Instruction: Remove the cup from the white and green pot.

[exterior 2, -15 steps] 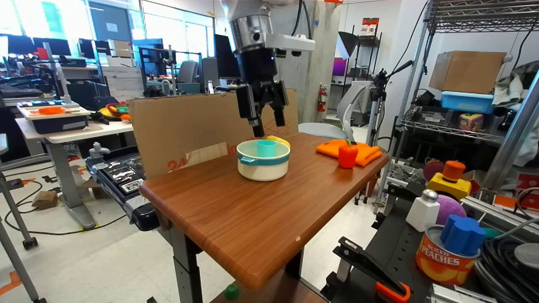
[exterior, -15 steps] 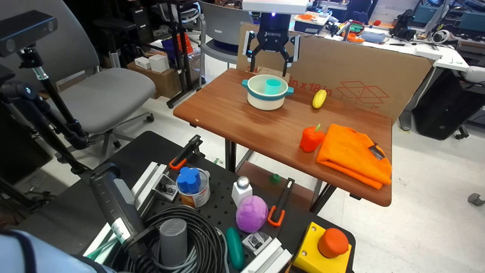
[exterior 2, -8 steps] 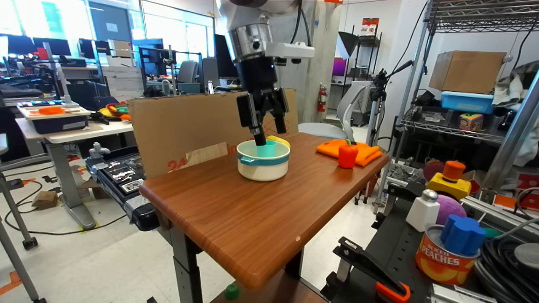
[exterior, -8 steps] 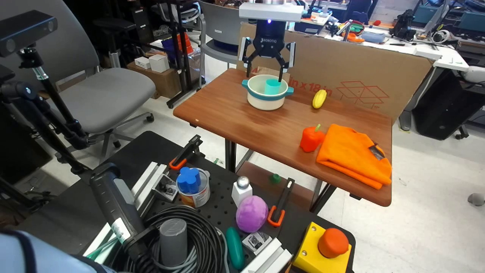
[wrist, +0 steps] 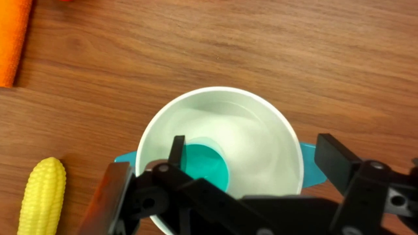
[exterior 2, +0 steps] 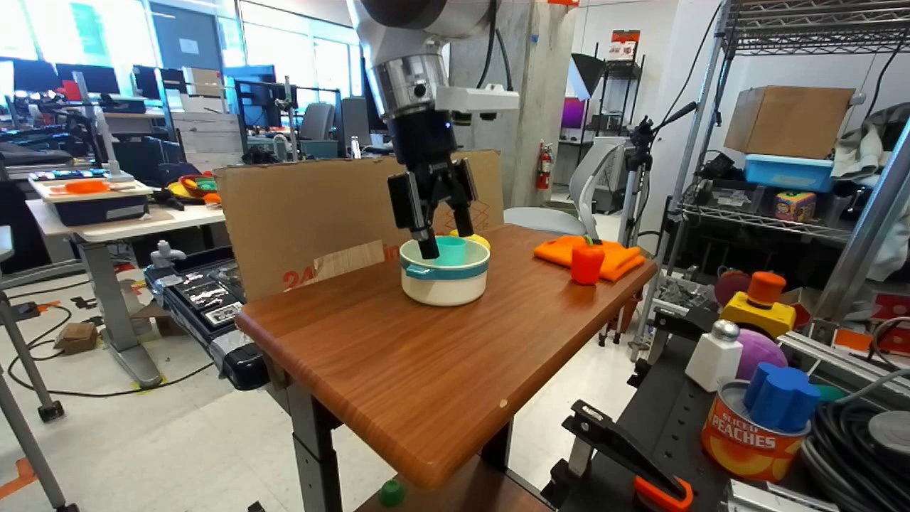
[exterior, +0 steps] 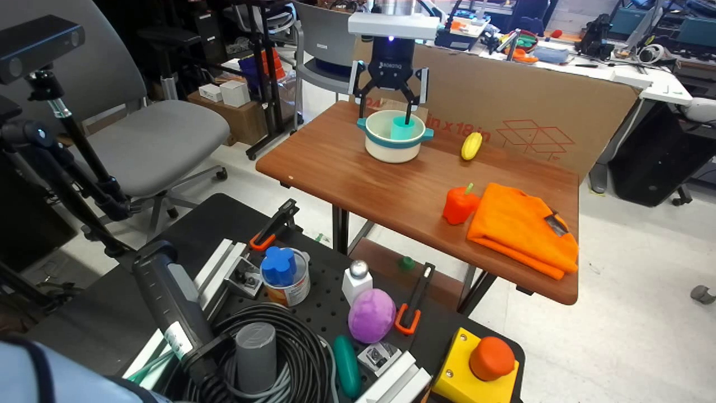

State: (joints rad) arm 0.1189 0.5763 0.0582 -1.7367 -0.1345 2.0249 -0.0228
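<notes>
Wrist view: the gripper (wrist: 251,148) is spread wide, nothing grasped; the cup (wrist: 207,168) is seen inside the pot (wrist: 254,127), overlapped by one finger. With the cup off-centre, the pot's handle (wrist: 309,167) could be struck by the other finger on a straight descent.

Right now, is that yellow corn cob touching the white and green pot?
Apart. The wrist view shows a strip of wooden tabletop between the yellow corn cob and the white and green pot's nearer teal handle.

Robotics lab, robot arm (exterior 2: 411,78), wire shelving (exterior 2: 817,30), desk monitors (exterior 2: 96,78)
</notes>
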